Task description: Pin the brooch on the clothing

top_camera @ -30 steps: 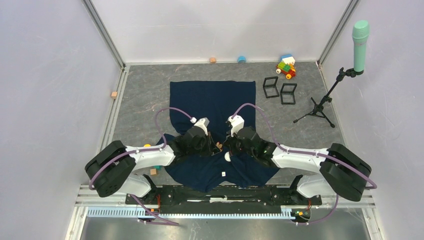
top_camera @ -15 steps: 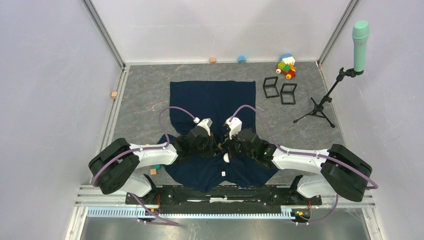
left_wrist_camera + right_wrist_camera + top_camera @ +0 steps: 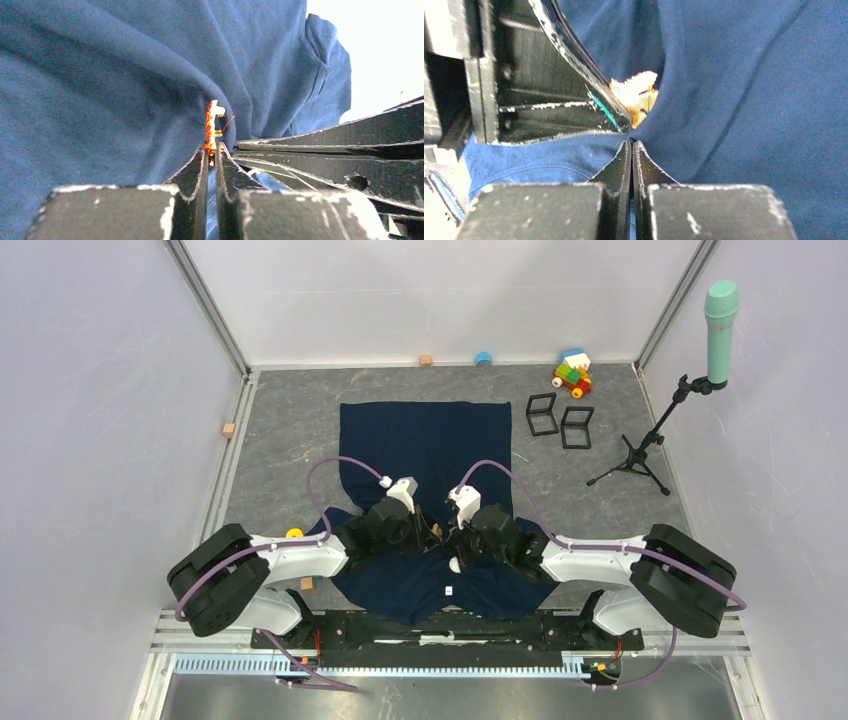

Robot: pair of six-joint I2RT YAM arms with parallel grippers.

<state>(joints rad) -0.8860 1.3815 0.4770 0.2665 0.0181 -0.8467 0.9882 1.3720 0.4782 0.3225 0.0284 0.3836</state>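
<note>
Okay, top view: one navy shirt [image 3: 430,440] lies spread mid-table, its near edge partly hidden under the arms. Two grippers meet over the near half. The left gripper [image 3: 424,532] is at 9 o'clock of the brooch [image 3: 437,531] and the right gripper [image 3: 452,536] at 3 o'clock. There is one brooch, just an orange speck here, and finger state can't be read from above. One white tag [image 3: 448,589] and one white round spot [image 3: 455,564] sit on the fabric at 6 o'clock of the tips.

Off the shirt:
- Two black wire frames [image 3: 541,415] are at 2 o'clock.
- One coloured brick toy [image 3: 573,373] is at 1 o'clock.
- One stand with a teal microphone [image 3: 720,315] is at 3 o'clock.
- Small blocks: one orange [image 3: 426,360] and one blue [image 3: 483,358] sit by the back wall, and one tan [image 3: 229,429] at 10 o'clock.
- One yellow block [image 3: 294,533] is half hidden by the left arm.

Left wrist view: the left fingers [image 3: 197,167] are nearly pressed together, pinching the brooch's lower edge. The brooch is seen edge-on, orange-red, with a white bit on top and a thin wire poking toward 3 o'clock; its shape is unreadable. The shirt fills 9 to 1 o'clock, folded just behind the brooch. The right gripper's fingers come in from 3 o'clock, tips hidden. The corner at 2 o'clock is blown out white.

Right wrist view: the right fingers [image 3: 649,170] are pressed together, nipping a shirt fold at centre. The left gripper fills 9 to 11 o'clock, blurred and cut off. The brooch is a washed-out orange patch at 12 o'clock of the tips, partly behind the left finger; the pin is not discernible.
</note>
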